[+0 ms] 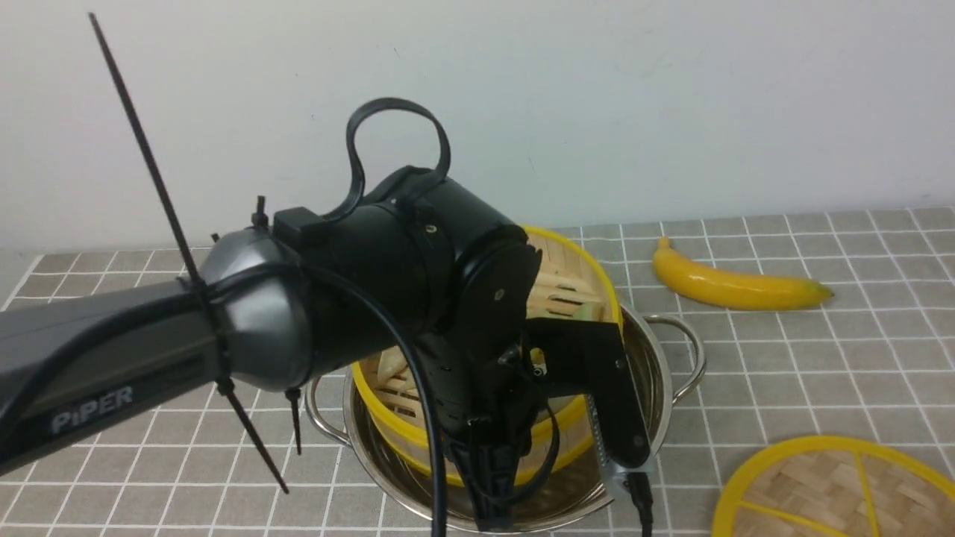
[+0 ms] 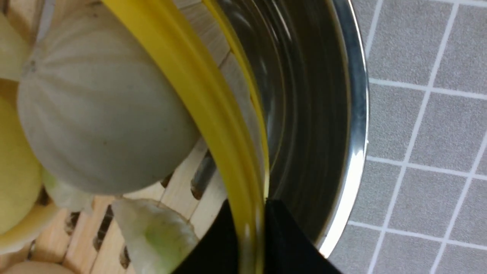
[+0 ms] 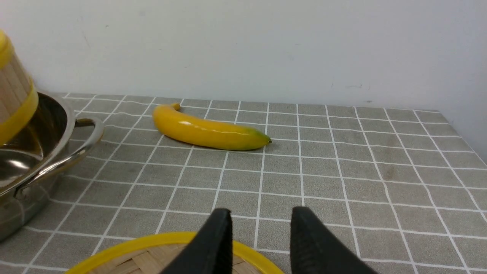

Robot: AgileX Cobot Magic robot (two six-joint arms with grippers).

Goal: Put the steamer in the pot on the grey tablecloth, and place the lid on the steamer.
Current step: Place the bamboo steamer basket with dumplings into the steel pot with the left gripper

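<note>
The steamer point(image 1: 568, 287) hangs tilted over the pot point(image 1: 660, 377), its near rim low inside the pot and its far rim raised above it. My left gripper point(image 2: 251, 224) is shut on the steamer's yellow rim point(image 2: 213, 114); in the front view the left arm point(image 1: 418, 253) hides the fingers. The pot stands on the grey tablecloth point(image 1: 821, 358). The lid point(image 1: 835, 492) lies flat on the cloth at the near right. My right gripper point(image 3: 260, 219) hovers part open, well above the height of the lid, with nothing between its fingers.
A yellow banana point(image 1: 735, 287) lies on the cloth behind and to the right of the pot. Inside the steamer sit a pale ribbed garlic-like bulb point(image 2: 102, 114) and other pale food pieces. A white wall stands along the back.
</note>
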